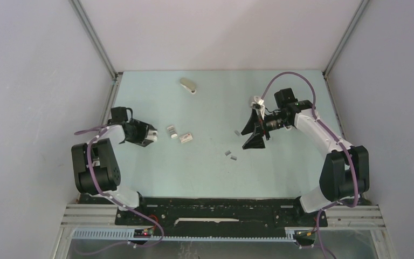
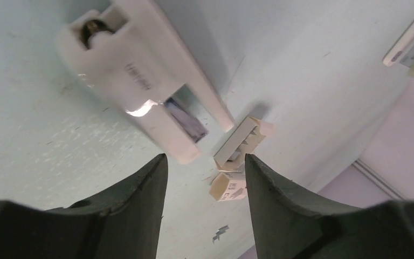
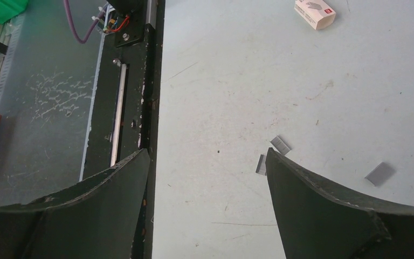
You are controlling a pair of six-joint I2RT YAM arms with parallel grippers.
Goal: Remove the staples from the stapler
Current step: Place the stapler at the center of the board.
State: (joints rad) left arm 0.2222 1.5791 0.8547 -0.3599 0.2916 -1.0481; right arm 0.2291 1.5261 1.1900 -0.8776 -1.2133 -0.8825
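Observation:
A white stapler [image 2: 135, 81] lies on the pale table just beyond my left gripper [image 2: 205, 159]. Its near end reaches level with the fingertips and touches neither one. In the top view the stapler [image 1: 151, 130] shows only as a white bit at the left gripper [image 1: 150, 135], which is open. Loose staples [image 1: 230, 156] lie mid-table, with one more strip [image 1: 237, 132] close to my right gripper [image 1: 243, 139]. The right wrist view shows staples [image 3: 281, 144] beside the right fingertip and nothing between the wide-open right gripper [image 3: 207, 156]. A small clump of staples [image 2: 220, 233] lies far beyond the left jaws.
Two small white printed boxes [image 1: 171, 130] [image 1: 185, 138] lie right of the left gripper, one opened [image 2: 242, 141]. A beige stapler [image 1: 188, 85] rests near the back wall. The black base rail [image 3: 140, 81] runs along the table's near edge.

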